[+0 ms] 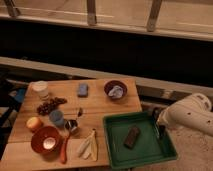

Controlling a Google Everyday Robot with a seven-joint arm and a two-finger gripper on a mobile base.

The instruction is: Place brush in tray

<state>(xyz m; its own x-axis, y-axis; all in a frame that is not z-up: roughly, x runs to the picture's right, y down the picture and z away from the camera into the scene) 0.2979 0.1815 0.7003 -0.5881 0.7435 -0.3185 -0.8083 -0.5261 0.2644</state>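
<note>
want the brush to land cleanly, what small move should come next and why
Probably ease the gripper slightly left and down. It hangs at the right rim of the tray, with what looks like the brush dark below it, so the rim could catch it. Bare floor lies beside the brown block.
</note>
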